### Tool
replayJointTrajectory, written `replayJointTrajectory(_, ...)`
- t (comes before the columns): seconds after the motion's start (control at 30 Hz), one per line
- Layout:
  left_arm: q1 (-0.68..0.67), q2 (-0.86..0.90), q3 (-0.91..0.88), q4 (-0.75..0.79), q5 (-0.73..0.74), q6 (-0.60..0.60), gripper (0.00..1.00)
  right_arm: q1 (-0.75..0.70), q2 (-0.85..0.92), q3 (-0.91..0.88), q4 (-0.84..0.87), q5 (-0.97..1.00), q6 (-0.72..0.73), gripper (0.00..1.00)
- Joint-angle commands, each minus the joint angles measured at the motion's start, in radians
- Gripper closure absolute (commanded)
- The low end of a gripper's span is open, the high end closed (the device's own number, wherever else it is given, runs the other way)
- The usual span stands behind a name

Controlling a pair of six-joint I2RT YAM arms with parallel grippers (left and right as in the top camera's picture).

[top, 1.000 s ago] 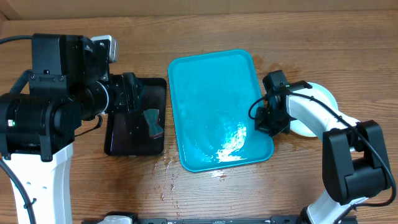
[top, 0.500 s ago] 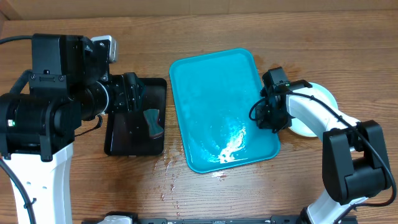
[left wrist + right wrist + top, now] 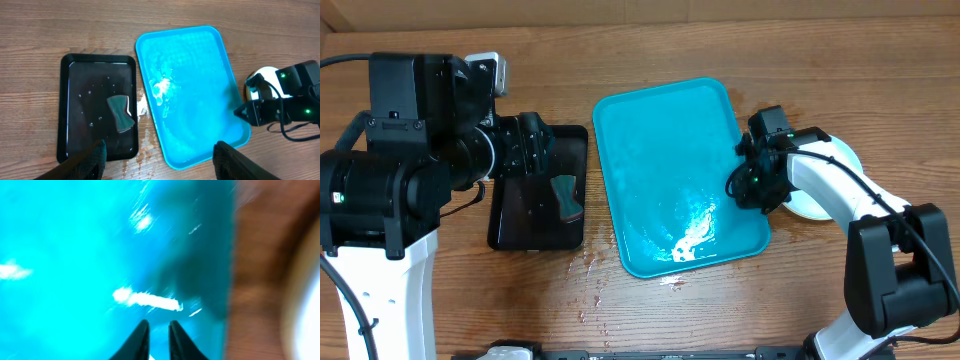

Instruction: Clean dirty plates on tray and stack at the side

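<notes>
My left gripper hangs over the black tray, its two dark fingers spread wide and nothing between them. That tray is a glossy rectangle with rounded corners. My left wrist view shows a film of water and small beads on its floor, which the overhead view barely gives. On it lies a sponge, a grey-green waisted block, tilted. Wet specks dot the grained wooden table just beside the tray's lower corner.

In the middle sits the turquoise tray, smooth plastic with a raised rim, set a little askew. White glare runs across its wet floor.

My right gripper is at the tray's right rim. My right wrist view, blurred, shows the black tapered fingertips almost together above the shining turquoise, a thin slit between them, clamped on nothing.

Farthest right, a pale round plate lies on the table, just beside the tray, partly under my right arm. From here I cannot tell how many are stacked.
</notes>
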Motion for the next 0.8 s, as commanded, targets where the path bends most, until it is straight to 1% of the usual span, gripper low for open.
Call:
replayJointTrajectory(0.0,-0.005,-0.003,-0.006,-0.003,0.016,0.011,0.31,0.050,-0.026,-0.014,-0.037,-0.153,0.071,0.91)
replayJointTrajectory(0.17,-0.005,-0.003,-0.006,-0.006,0.028,0.011,0.32,0.162,-0.026,-0.064,-0.012,-0.150,0.093,0.94)
replayJointTrajectory(0.2,-0.005,-0.003,-0.006,-0.008,0.033,0.011,0.34,0.184,-0.029,-0.061,-0.002,-0.151,0.093,0.94)
replayJointTrajectory(0.23,-0.005,-0.003,-0.006,-0.011,0.035,0.011,0.34,0.204,-0.039,-0.053,0.008,-0.153,0.092,0.89)
replayJointTrajectory(0.3,-0.007,-0.003,-0.006,-0.015,0.035,0.024,0.34,0.226,-0.076,-0.025,0.018,-0.150,0.067,0.86)
replayJointTrajectory(0.33,-0.007,-0.003,-0.006,-0.018,0.034,0.030,0.30,0.232,-0.105,-0.005,0.018,-0.146,0.067,0.86)
replayJointTrajectory(0.37,-0.007,-0.003,-0.006,-0.024,0.034,0.030,0.24,0.237,-0.146,0.020,0.019,-0.145,0.067,0.85)
replayJointTrajectory(0.4,-0.007,-0.003,-0.006,-0.033,0.034,0.029,0.15,0.237,-0.204,0.052,0.019,-0.135,0.067,0.77)
replayJointTrajectory(0.43,-0.007,-0.003,-0.006,-0.039,0.034,0.029,0.00,0.237,-0.240,0.072,0.019,-0.126,0.067,0.74)
replayJointTrajectory(0.47,-0.007,-0.002,-0.006,-0.038,0.029,0.029,0.00,0.237,-0.288,0.099,0.017,-0.110,0.067,0.71)
replayJointTrajectory(0.5,-0.007,-0.001,-0.006,-0.036,0.019,0.029,0.00,0.237,-0.352,0.132,0.018,-0.093,0.067,0.63)
replayJointTrajectory(0.53,-0.007,-0.001,-0.006,-0.037,0.019,0.029,0.00,0.237,-0.395,0.154,0.023,-0.092,0.067,0.42)
replayJointTrajectory(0.57,-0.007,0.001,-0.006,-0.037,0.019,0.028,0.00,0.237,-0.439,0.172,0.034,-0.093,0.067,0.00)
replayJointTrajectory(0.7,-0.007,0.004,-0.006,-0.038,0.019,0.029,0.00,0.237,-0.601,0.192,0.141,-0.094,0.078,0.00)
replayJointTrajectory(0.77,-0.007,0.004,-0.006,-0.038,0.019,0.029,0.00,0.237,-0.675,0.192,0.145,-0.097,0.078,0.00)
